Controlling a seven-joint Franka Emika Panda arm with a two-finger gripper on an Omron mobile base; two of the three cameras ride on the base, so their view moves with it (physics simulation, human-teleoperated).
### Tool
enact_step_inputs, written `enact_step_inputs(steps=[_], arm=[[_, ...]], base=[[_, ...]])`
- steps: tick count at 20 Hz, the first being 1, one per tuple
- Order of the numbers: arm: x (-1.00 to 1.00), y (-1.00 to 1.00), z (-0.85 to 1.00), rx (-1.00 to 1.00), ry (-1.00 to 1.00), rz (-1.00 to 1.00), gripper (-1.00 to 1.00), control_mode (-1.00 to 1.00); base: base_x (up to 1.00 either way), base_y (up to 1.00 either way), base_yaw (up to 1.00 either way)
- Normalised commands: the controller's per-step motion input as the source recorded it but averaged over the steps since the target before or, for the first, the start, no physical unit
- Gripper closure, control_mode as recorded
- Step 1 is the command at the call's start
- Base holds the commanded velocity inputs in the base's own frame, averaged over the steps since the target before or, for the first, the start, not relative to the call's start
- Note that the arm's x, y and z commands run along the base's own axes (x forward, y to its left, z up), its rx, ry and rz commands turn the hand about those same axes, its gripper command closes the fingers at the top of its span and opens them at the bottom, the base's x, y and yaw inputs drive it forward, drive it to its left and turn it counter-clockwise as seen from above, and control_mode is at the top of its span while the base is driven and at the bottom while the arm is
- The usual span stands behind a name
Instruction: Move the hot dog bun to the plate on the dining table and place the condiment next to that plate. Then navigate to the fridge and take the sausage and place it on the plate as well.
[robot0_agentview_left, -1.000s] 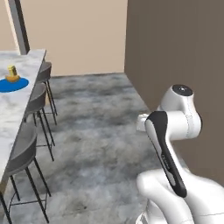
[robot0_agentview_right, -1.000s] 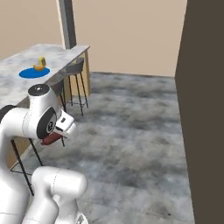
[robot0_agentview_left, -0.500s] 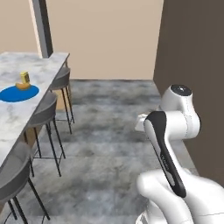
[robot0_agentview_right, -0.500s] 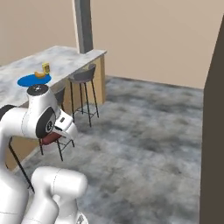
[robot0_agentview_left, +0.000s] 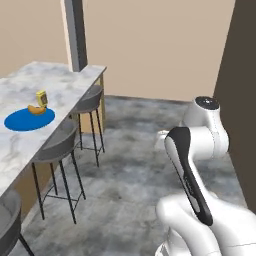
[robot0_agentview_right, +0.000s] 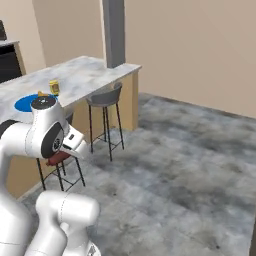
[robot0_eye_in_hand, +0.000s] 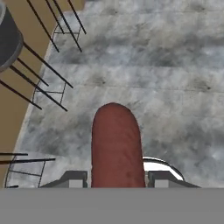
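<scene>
Sausage (robot0_eye_in_hand: 116, 146) — reddish-brown cylinder, pinched between the two fingertips of the gripper (robot0_eye_in_hand: 116, 177), its free end jutting out over the grey floor; also visible as a red stub under the arm's wrist (robot0_agentview_right: 57, 159). Probably light, smooth and slightly yielding, so likely to slip or swivel; a mid-length hold seems safest.

Blue plate (robot0_agentview_left: 20, 121) — on the dining table (robot0_agentview_left: 65, 82), far left, carrying the hot dog bun (robot0_agentview_left: 35, 108).

Condiment (robot0_agentview_left: 42, 98) — upright, just beyond the plate's rim.

Bar stools (robot0_agentview_left: 59, 146) — along the table's near side.
</scene>
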Motion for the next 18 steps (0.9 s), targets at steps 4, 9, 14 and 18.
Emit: enact_step_inputs(steps=[4,9,14,18], arm=[[0.00,0.00,0.00,0.00,0.00,0.00,1.00,1.00],[0.00,0.00,0.00,0.00,0.00,0.00,1.00,1.00],[0.00,0.00,0.00,0.00,0.00,0.00,1.00,1.00],[0.00,0.00,0.00,0.00,0.00,0.00,1.00,1.00]], base=[[1.00,-0.39,0.49],[1.00,-0.31,0.59],[0.87,-0.28,0.69],[0.69,-0.23,0.78]])
